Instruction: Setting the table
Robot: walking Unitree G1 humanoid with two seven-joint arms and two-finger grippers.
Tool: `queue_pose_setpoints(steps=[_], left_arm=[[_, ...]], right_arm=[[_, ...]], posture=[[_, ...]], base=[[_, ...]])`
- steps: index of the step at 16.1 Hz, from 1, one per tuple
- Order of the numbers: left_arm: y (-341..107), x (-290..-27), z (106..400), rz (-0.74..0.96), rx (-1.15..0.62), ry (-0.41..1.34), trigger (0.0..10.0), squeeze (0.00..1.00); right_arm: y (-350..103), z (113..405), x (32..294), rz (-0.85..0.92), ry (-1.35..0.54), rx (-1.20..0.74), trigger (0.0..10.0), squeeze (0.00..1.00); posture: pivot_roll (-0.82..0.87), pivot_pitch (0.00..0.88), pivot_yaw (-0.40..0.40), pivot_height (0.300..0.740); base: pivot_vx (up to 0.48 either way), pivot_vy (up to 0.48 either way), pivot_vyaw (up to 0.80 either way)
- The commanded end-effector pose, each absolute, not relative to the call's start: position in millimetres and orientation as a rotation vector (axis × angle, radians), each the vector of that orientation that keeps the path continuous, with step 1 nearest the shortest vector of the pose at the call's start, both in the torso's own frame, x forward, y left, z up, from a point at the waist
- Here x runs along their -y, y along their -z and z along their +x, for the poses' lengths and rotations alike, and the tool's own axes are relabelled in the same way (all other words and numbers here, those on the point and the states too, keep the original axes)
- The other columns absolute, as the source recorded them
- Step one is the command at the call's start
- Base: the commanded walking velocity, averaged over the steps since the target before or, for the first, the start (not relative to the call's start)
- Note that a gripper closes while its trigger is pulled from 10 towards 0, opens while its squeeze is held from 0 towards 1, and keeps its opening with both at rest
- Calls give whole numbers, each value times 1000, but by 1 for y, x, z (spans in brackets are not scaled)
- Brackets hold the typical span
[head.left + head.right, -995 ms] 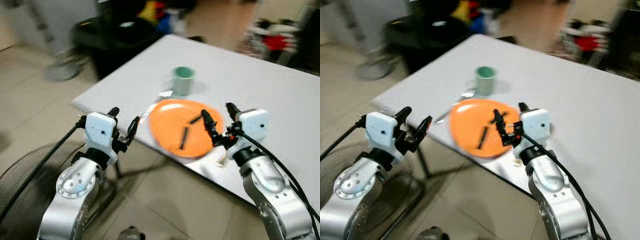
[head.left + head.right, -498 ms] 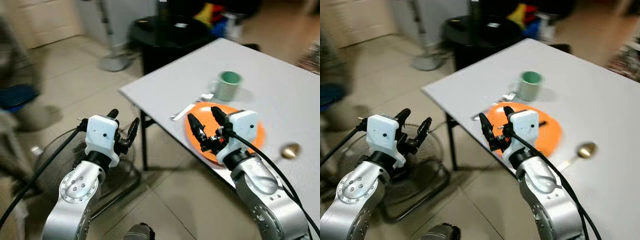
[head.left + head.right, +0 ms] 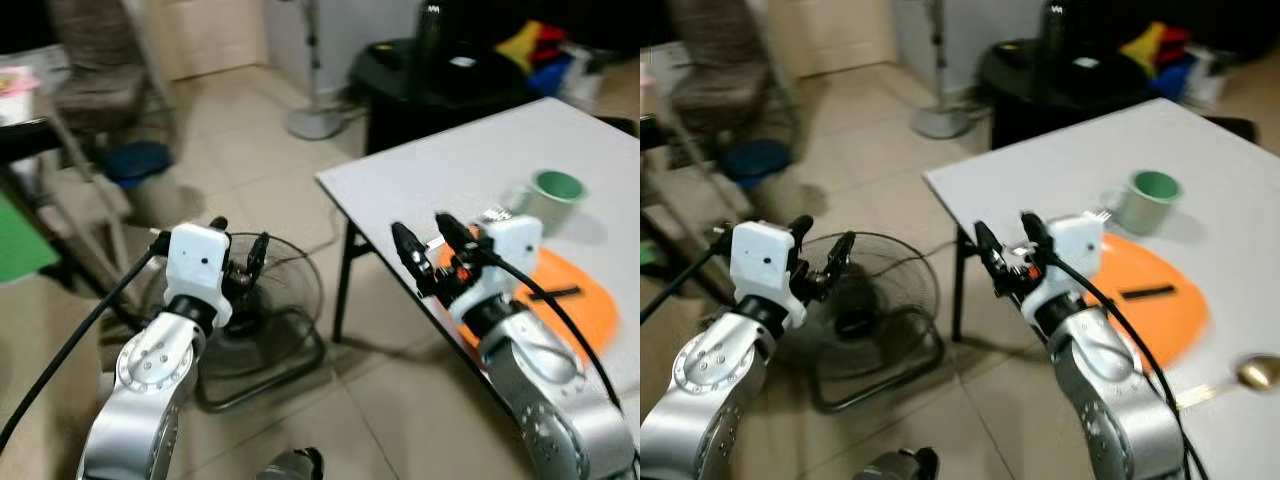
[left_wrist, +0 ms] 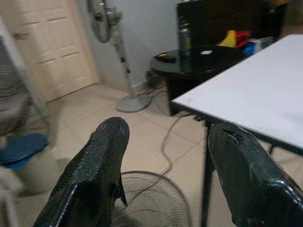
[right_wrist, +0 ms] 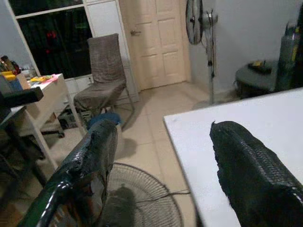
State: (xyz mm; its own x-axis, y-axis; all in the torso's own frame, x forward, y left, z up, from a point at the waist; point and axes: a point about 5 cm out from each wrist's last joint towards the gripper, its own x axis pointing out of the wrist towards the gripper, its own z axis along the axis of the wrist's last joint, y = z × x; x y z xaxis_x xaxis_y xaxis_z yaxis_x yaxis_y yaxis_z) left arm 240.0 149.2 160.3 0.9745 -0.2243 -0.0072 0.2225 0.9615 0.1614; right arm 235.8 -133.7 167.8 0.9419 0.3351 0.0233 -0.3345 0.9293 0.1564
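Observation:
An orange plate lies near the front edge of the white table, with a small black strip on it. Behind the plate stands a green mug, and a fork lies beside the mug. A gold spoon rests right of the plate. My right gripper is open and empty, held in the air off the table's left edge. My left gripper is open and empty too, raised over the floor well left of the table. In the left wrist view both fingers stand apart.
A floor fan lies on the tiles under my left gripper. A black round table with coloured things stands behind the white table. A standing fan, a chair and white doors are further back.
The camera has swung left, so the table and plate now sit at the right of the picture. Both arms hold the same raised pose, grippers open.

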Motion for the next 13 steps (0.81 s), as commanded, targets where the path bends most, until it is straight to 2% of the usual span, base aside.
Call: queue_pose_setpoints(steps=[1, 3, 8, 10, 13], left_arm=[[-162, -151, 242, 184, 13, 211, 10000, 0], [-161, -143, 241, 196, 9, 276, 10000, 0], [-165, -147, 242, 164, 16, 228, 10000, 0], [-166, -160, 239, 181, 28, 172, 10000, 0], [-168, -160, 238, 196, 25, 176, 10000, 0]], right_arm=[[-165, 231, 131, 180, -355, -29, 10000, 0], [-159, 224, 132, 165, -353, -54, 10000, 0], [-162, 227, 125, 119, -405, -51, 10000, 0], [-160, 232, 121, 169, -399, -45, 10000, 0], [-160, 233, 117, 186, -425, -49, 10000, 0]], posture=[[147, 0, 56, 727], [140, 0, 60, 727], [160, 0, 56, 727], [193, 0, 25, 727], [204, 0, 30, 727]], base=[[0, 0, 800], [0, 0, 800], [0, 0, 800], [0, 0, 800], [0, 0, 800]])
